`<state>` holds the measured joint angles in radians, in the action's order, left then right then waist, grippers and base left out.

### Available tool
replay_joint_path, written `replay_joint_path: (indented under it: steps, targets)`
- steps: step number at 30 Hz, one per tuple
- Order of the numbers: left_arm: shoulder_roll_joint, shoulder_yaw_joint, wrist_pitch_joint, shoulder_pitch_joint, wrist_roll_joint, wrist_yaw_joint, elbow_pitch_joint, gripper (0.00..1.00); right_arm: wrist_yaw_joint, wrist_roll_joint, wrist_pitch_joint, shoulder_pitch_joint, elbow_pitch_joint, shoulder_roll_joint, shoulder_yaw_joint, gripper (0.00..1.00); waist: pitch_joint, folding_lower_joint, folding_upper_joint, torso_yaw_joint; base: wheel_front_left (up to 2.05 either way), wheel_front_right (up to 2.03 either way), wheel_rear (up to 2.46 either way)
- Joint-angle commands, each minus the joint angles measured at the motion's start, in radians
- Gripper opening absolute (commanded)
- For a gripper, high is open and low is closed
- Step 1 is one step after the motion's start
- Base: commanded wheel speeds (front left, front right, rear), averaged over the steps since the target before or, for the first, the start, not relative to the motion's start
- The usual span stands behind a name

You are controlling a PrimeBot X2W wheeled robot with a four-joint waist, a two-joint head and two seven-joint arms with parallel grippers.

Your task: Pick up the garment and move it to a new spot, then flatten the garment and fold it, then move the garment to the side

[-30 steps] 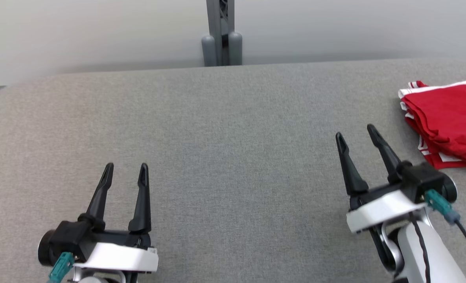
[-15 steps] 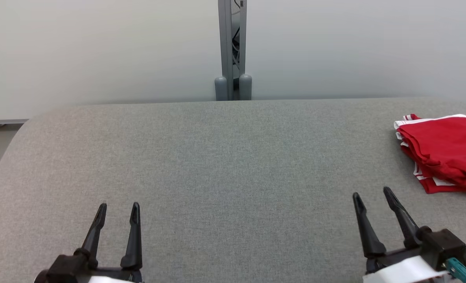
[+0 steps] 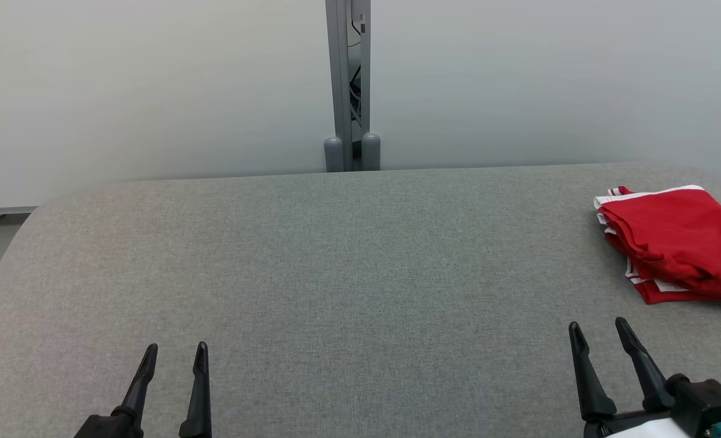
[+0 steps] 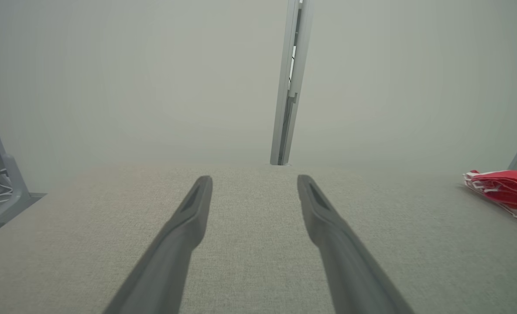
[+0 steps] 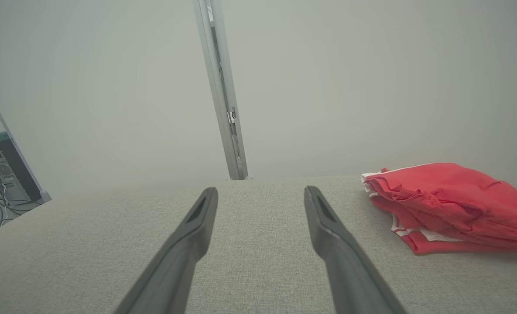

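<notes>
Broadly, a grey woven tabletop (image 3: pixel 348 274) with rounded corners spans the lower frame, and a slim metal post (image 3: pixel 348 85) rises at top centre. The folded red garment (image 3: pixel 670 249), white-trimmed and creased, lies at the right edge, partly cut off. The left gripper (image 3: pixel 176 347) and right gripper (image 3: pixel 598 323) spread tapered dark fingers, empty, their bodies cropped at the bottom.

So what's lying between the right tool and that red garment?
Nothing: just bare grey tabletop separates the right tool from the red garment, clearest in the head view.
</notes>
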<state>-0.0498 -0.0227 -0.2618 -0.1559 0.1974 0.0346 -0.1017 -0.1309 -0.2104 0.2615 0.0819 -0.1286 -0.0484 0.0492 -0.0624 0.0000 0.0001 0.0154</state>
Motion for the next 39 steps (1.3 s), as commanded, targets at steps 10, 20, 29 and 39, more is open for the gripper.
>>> replay_joint_path:
  steps: [10, 20, 29, 39]
  targets:
    - [-0.003, -0.008, -0.004, -0.005, 0.0, -0.007, -0.005, 1.0, 0.0, -0.007, 0.005, 0.009, -0.011, -0.006, 0.006, 1.0, -0.001, 0.0, -0.0001, 0.001, 0.0, 0.0, 0.0]
    - [-0.003, -0.004, -0.004, -0.002, 0.001, -0.004, -0.012, 1.0, 0.0, -0.01, 0.005, 0.008, -0.007, -0.006, 0.008, 1.0, 0.003, 0.0, -0.0001, 0.002, 0.0, 0.0, 0.0]
    - [0.008, -0.008, 0.01, -0.007, 0.013, -0.003, -0.053, 0.0, 0.0, -0.03, -0.01, 0.016, -0.043, 0.01, 0.015, 0.0, 0.006, 0.0, -0.0001, 0.001, 0.0, 0.0, 0.0]
    - [0.007, 0.003, 0.033, 0.016, 0.207, 0.01, -0.047, 0.0, 0.0, -0.231, -0.073, -0.033, -0.073, -0.005, 0.001, 0.0, 0.011, 0.0, -0.0001, 0.0, 0.0, 0.0, 0.0]
